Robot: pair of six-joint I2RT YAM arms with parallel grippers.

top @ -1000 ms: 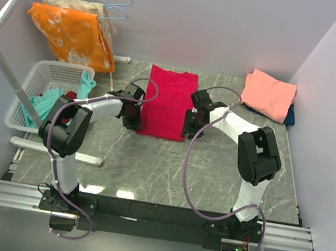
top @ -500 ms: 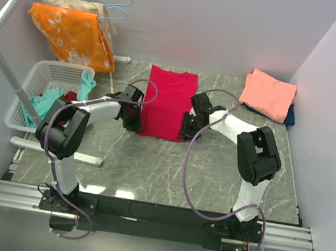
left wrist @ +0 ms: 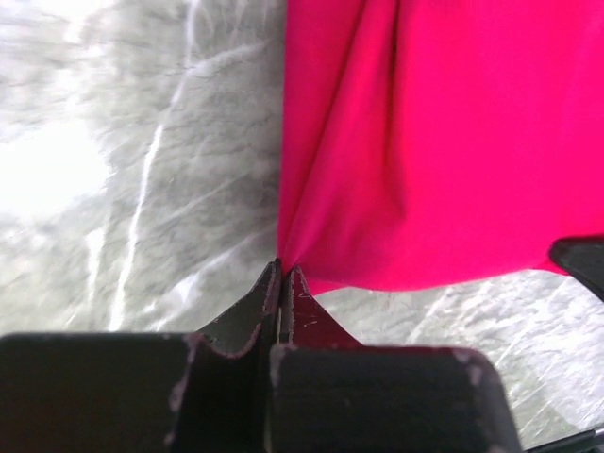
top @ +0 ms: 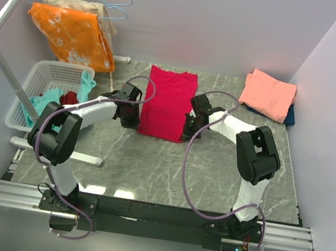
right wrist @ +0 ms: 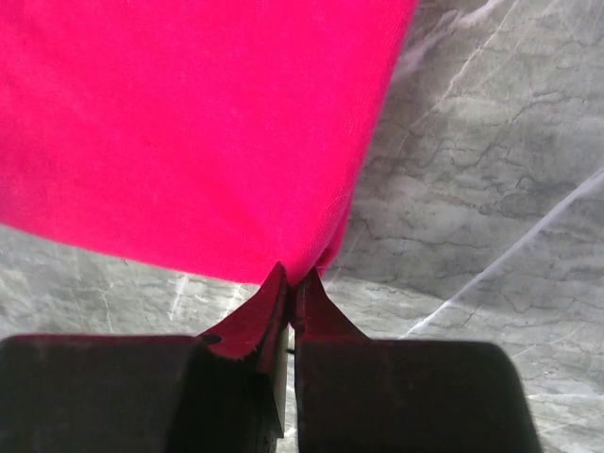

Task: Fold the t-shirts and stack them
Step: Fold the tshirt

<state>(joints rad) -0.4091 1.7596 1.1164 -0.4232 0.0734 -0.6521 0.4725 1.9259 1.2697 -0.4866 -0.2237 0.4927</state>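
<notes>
Where it lies as a long folded rectangle mid-back on the grey marble-patterned table (top: 167, 170), the crimson-red cloth t-shirt (top: 168, 103) is pinched at its two near corners, left gripper (left wrist: 280, 271) and right gripper (right wrist: 291, 276) each clamped shut on it. Pale lilac walls (top: 236, 27) enclose the table, a folded salmon-pink t-shirt (top: 269, 94) at far right. Only the wrist views show cloth puckering into the closed jaws; only the overhead view shows the white plastic basket (top: 31, 77).

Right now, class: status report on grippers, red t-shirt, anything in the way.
Left gripper shut on red t-shirt, near-left corner. Right gripper shut on near-right corner. Folded pink t-shirt far right, apart.
</notes>
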